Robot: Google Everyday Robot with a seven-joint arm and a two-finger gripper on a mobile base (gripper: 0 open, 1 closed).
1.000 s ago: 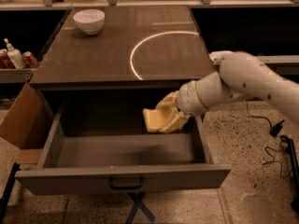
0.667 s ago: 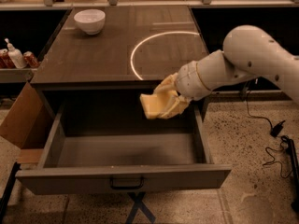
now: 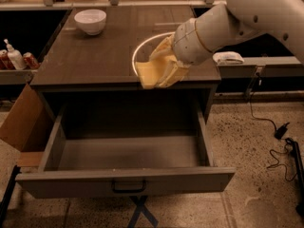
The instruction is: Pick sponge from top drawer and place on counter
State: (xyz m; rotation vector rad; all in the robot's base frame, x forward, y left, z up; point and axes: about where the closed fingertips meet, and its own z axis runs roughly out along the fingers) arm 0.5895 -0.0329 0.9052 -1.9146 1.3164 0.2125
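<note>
My gripper (image 3: 159, 70) is shut on the pale yellow sponge (image 3: 148, 74). It holds the sponge in the air over the front edge of the counter (image 3: 85, 61), by the lower part of the white arc (image 3: 142, 46). The white arm reaches in from the upper right and hides much of the arc. The top drawer (image 3: 126, 182) stands pulled wide open below the counter. Its inside shows nothing in it. Its front panel has a small dark handle (image 3: 128, 187).
A white bowl (image 3: 90, 21) sits at the counter's back left. A soap bottle (image 3: 14, 55) and cans stand on the left shelf. A cardboard box flap (image 3: 21, 122) leans left of the drawer. A white cloth (image 3: 228, 57) lies on the right shelf. Cables (image 3: 280, 141) trail on the floor.
The gripper has lifted the sponge up out of the drawer and carried it back over the counter's front edge.
</note>
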